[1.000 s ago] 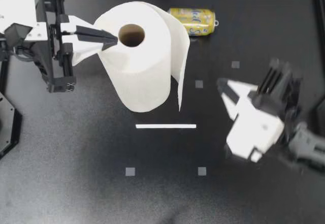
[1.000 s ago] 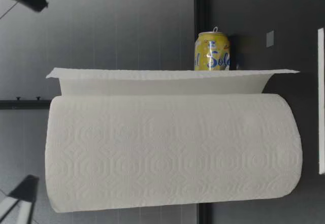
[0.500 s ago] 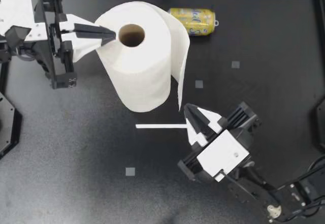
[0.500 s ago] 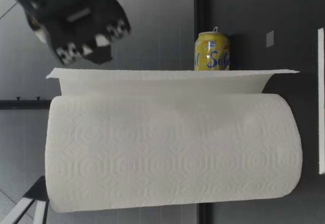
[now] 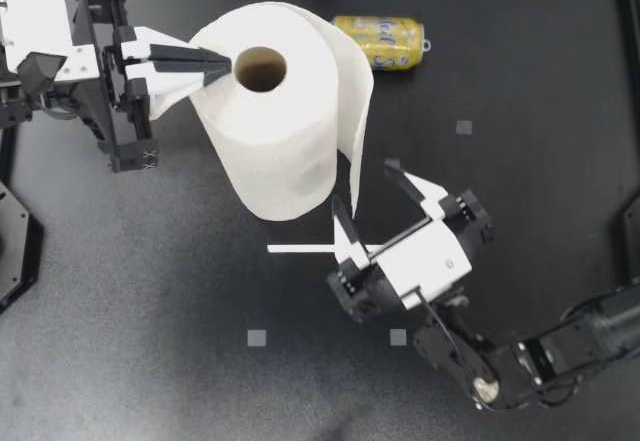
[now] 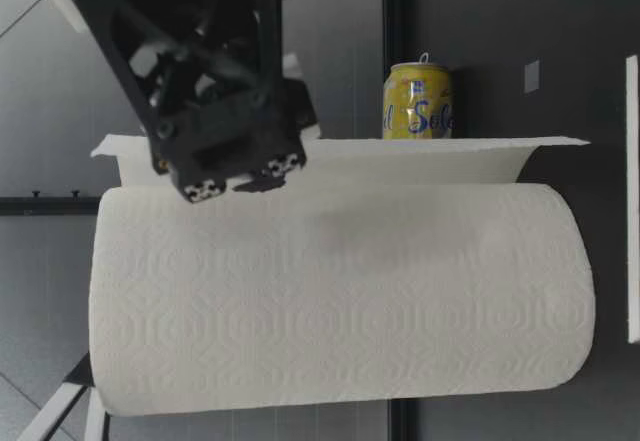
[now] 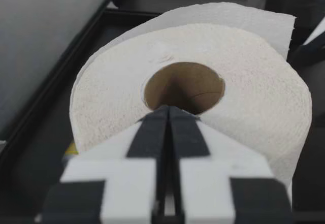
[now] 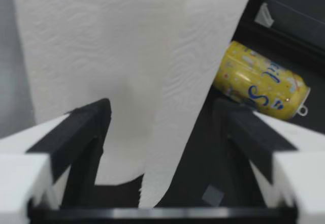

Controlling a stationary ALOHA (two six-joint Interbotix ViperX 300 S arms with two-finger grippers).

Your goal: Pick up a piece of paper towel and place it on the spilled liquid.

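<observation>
Seen from above, the paper towel roll (image 5: 275,111) is standing upright on the dark table (image 5: 150,311), its cardboard core (image 5: 261,69) facing the camera. A loose sheet (image 5: 357,91) is peeling away from the roll on the side towards our right arm and hanging free down to the table. We are holding our left gripper (image 5: 222,63) with its fingers pressed together and nothing between them, the joined tips resting at the rim of the core; the left wrist view is showing the same closed tips (image 7: 168,111) at the edge of the opening. We are bringing our right gripper (image 5: 366,191) in at the lower edge of the loose sheet with its fingers spread wide apart. In the right wrist view the sheet (image 8: 188,82) is hanging in the gap between the fingers, and neither finger appears to be touching it. A yellow can (image 5: 382,39) is lying on its side on the far side of the roll, near the sheet. A thin white strip (image 5: 300,249) is lying flat on the table, partly under the right gripper.
</observation>
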